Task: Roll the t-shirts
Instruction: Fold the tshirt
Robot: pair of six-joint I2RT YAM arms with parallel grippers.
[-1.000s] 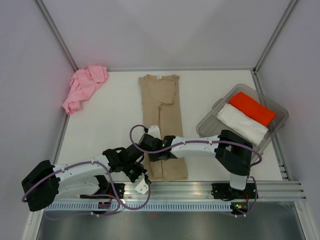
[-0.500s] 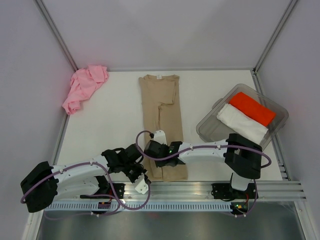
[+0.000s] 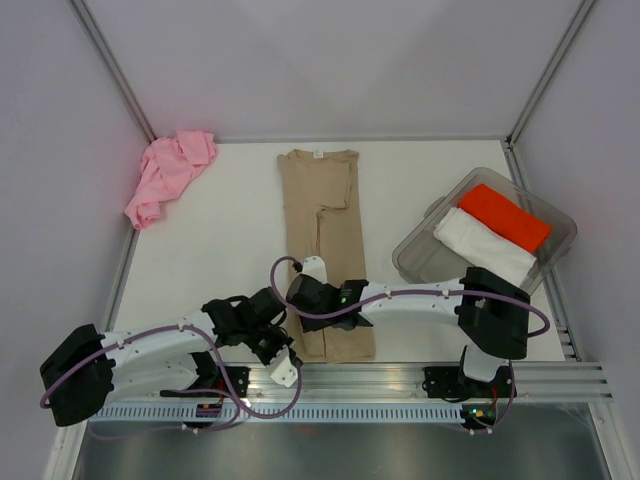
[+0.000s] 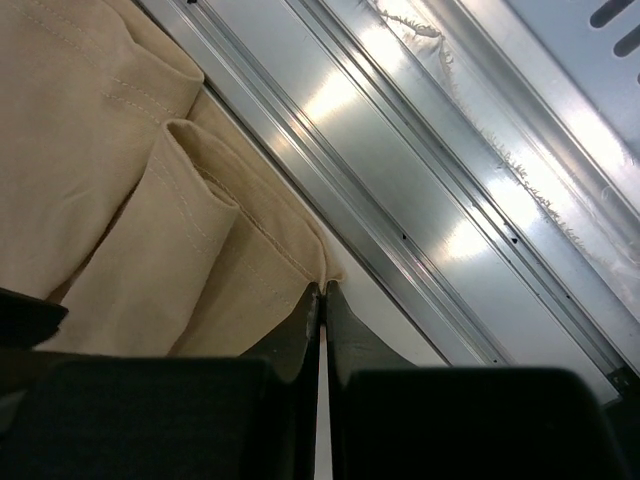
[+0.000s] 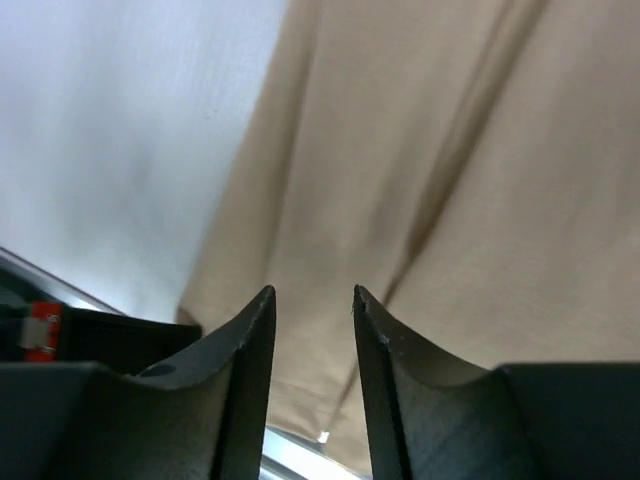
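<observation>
The tan t-shirt (image 3: 322, 230) lies flat on the table (image 3: 230, 250), folded into a long strip. Its collar is at the far end and its hem is beside the metal rail (image 3: 400, 378) along the near edge. Both arms reach low over the hem end of this shirt.

The left arm stretches from its base across to the hem's left corner. The left gripper (image 4: 322, 292) has its fingers pressed together right at that corner. Whether any cloth is caught between them cannot be told.

The right arm lies folded almost level, reaching leftward across the shirt's lower part. The right gripper (image 5: 312, 292) hangs over the shirt's left edge with its fingers spread and nothing between them.

The top view alone shows the rest. The pink t-shirt (image 3: 168, 175) is crumpled well off to the far left of the tan one. A clear bin (image 3: 420, 255) to the tan shirt's right holds an orange cloth (image 3: 510, 217) and a white cloth (image 3: 485, 247), both folded.

The left wrist view adds a raised ridge of cloth running up from the hem corner, and the rail's grooves just beside it. The right wrist view shows soft lengthwise creases under the spread fingers, with bare table to the shirt's left.
</observation>
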